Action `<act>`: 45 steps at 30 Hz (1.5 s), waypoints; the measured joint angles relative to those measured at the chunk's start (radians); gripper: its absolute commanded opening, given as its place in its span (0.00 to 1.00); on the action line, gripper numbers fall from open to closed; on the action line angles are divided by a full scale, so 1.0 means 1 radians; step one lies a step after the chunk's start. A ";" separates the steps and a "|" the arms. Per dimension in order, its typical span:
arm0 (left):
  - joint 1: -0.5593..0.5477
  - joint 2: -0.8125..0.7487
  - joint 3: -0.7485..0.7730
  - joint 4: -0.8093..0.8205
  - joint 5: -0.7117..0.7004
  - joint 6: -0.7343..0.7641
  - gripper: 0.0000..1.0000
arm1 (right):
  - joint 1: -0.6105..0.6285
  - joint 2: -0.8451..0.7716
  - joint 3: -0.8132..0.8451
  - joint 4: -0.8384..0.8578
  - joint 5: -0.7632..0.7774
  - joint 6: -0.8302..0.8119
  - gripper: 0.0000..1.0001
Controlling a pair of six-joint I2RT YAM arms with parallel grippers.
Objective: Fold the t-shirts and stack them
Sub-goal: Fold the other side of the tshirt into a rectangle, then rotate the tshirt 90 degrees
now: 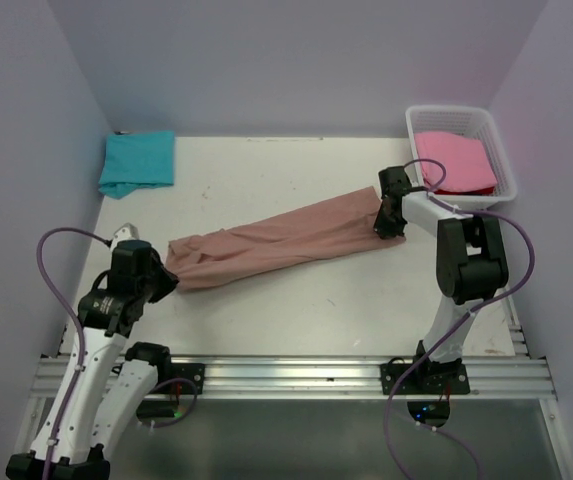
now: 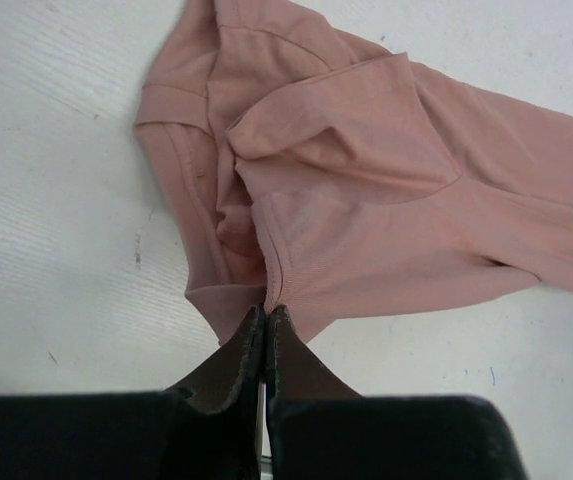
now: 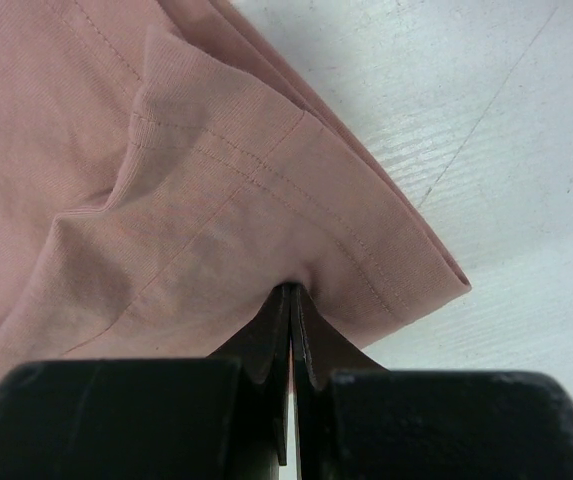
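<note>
The salmon-brown t-shirt (image 1: 276,243) lies stretched in a long band across the table between both arms. My left gripper (image 1: 169,281) is shut on its left end, pinching bunched cloth by a seam (image 2: 268,308). At the right end my right gripper (image 1: 388,228) is shut on the cloth just inside the stitched hem (image 3: 292,288). A folded teal t-shirt (image 1: 138,162) rests at the table's far left corner. The bright pink t-shirt (image 1: 454,162) lies folded in the white basket (image 1: 507,165) at the far right.
Lilac walls close in the table on the left, back and right. The aluminium rail (image 1: 296,375) with both arm bases runs along the near edge. Purple cables (image 1: 51,250) loop off each arm.
</note>
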 measured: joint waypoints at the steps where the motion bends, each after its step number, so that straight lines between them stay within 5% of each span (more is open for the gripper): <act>1: 0.000 -0.015 0.000 -0.009 0.013 0.000 0.00 | 0.000 0.001 0.001 -0.001 0.000 0.000 0.00; 3: 0.000 -0.047 0.000 -0.017 0.050 0.000 0.00 | 0.000 0.004 0.005 -0.003 0.000 0.000 0.00; 5: 0.000 -0.083 0.000 -0.020 0.089 -0.002 0.13 | 0.000 0.008 0.010 -0.006 0.000 0.000 0.00; 6: 0.000 -0.101 0.000 -0.022 0.104 -0.006 0.22 | 0.000 0.010 0.014 -0.008 0.000 0.000 0.00; 7: 0.000 -0.118 0.000 -0.024 0.113 -0.011 0.41 | 0.000 0.012 0.018 -0.010 0.001 0.000 0.00; 10: 0.000 -0.158 0.011 -0.040 0.124 -0.023 0.69 | 0.000 0.018 0.027 -0.016 0.002 0.000 0.00; 16: 0.000 -0.161 0.079 -0.040 0.125 -0.034 0.74 | 0.000 0.032 0.053 -0.033 0.003 0.000 0.00; 18: 0.000 -0.158 0.078 -0.026 0.126 -0.033 0.69 | 0.000 0.033 0.054 -0.035 0.003 0.000 0.00; 20: 0.000 -0.150 0.060 0.005 0.128 -0.034 0.48 | 0.000 0.034 0.054 -0.035 0.003 0.000 0.00; 21: 0.000 -0.146 0.034 0.039 0.132 -0.030 0.20 | 0.000 0.034 0.055 -0.036 0.003 0.000 0.00; 23: 0.000 -0.124 -0.036 0.111 0.148 -0.022 0.00 | 0.000 0.035 0.056 -0.037 0.003 -0.001 0.00; 33: -0.016 0.225 -0.225 0.458 0.206 -0.008 0.00 | 0.000 0.048 0.076 -0.048 0.002 -0.008 0.00; 45: -0.237 0.506 -0.225 0.691 0.150 -0.061 0.00 | 0.000 0.060 0.093 -0.048 -0.004 -0.016 0.00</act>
